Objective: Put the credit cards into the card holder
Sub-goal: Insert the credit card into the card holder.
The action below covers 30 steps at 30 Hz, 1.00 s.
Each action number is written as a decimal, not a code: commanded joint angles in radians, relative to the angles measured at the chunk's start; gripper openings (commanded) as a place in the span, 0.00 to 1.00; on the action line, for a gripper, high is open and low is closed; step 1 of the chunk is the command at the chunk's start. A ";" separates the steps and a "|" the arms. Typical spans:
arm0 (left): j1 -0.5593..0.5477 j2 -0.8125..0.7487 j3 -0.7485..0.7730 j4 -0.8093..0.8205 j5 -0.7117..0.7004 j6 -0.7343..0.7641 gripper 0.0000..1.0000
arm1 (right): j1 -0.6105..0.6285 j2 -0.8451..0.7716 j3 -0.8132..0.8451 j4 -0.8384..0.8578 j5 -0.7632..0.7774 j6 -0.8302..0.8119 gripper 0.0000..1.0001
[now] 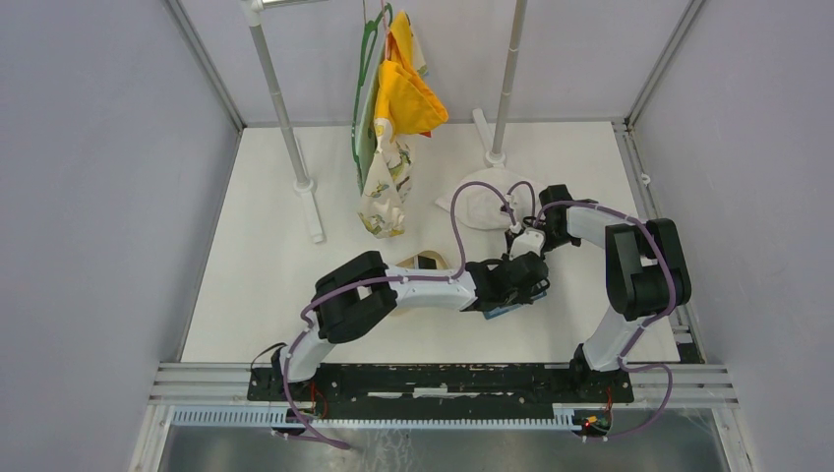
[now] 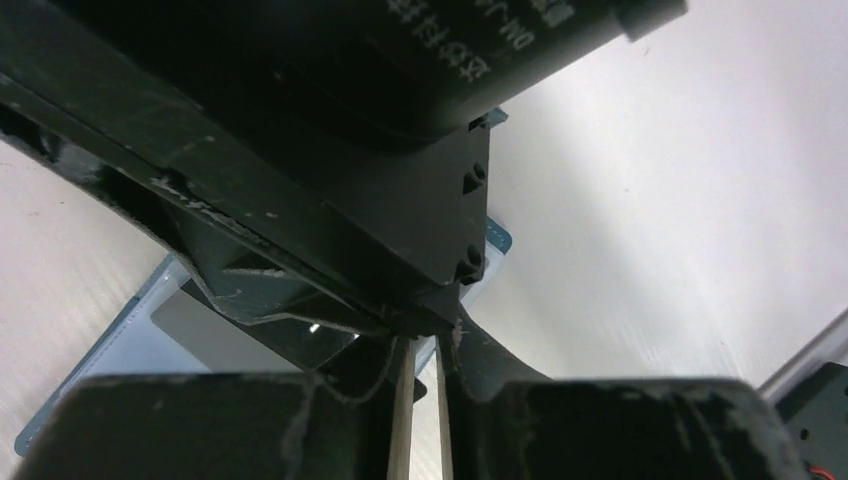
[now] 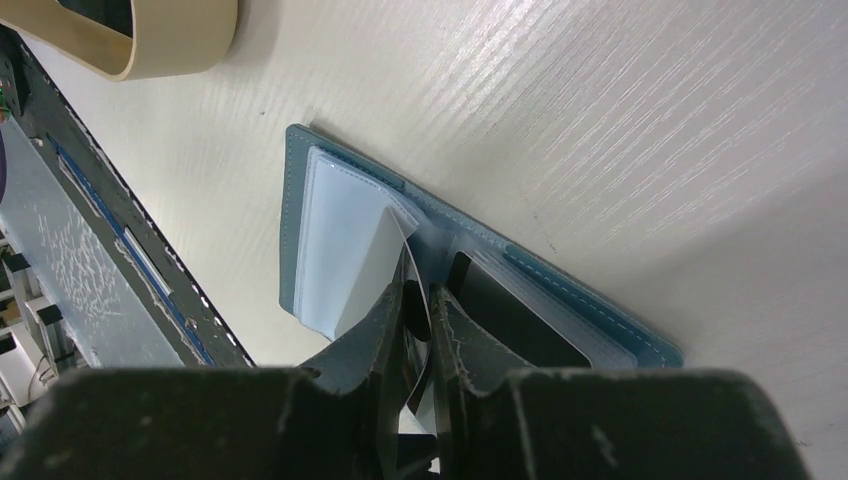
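At the far left a slim white pole (image 1: 285, 118) stood on a flat foot. Just right of it hung soft clothes (image 1: 405, 98), one yellow and one patterned. Nearer us sat a tan oval tray (image 3: 180, 45) with a smooth rounded rim; we could not make out the dark flat patch (image 1: 427, 264) inside it.

The left arm lay stretched from seven o'clock toward mid-table. Its left claw (image 2: 424, 360) hung low over the wallet (image 3: 560, 288), black fingers drawn almost together with only a thin slit between. We could not tell whether they pinched anything.

The wallet lay open and flat on the finely grained white table (image 3: 650, 120), at about four o'clock from the table's middle and four o'clock from the tray. It was blue with pale stitching and glossy clear pockets. A black rectangular card (image 3: 505, 318) lay flat on its inner face, just beside the right claw (image 3: 428, 290), which was clamped on a curled clear sleeve (image 3: 345, 240) of the wallet.

At twelve o'clock from the wallet sat a crumpled white cloth (image 1: 482, 208).
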 commanded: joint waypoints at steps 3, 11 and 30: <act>-0.002 0.047 0.104 -0.081 -0.137 -0.015 0.22 | 0.007 0.016 -0.005 0.046 0.093 -0.029 0.20; -0.002 0.038 0.089 -0.135 -0.198 -0.043 0.23 | 0.007 0.014 -0.005 0.045 0.090 -0.034 0.23; -0.002 -0.009 0.029 -0.194 -0.281 -0.106 0.31 | 0.023 -0.047 0.047 0.032 0.109 -0.054 0.31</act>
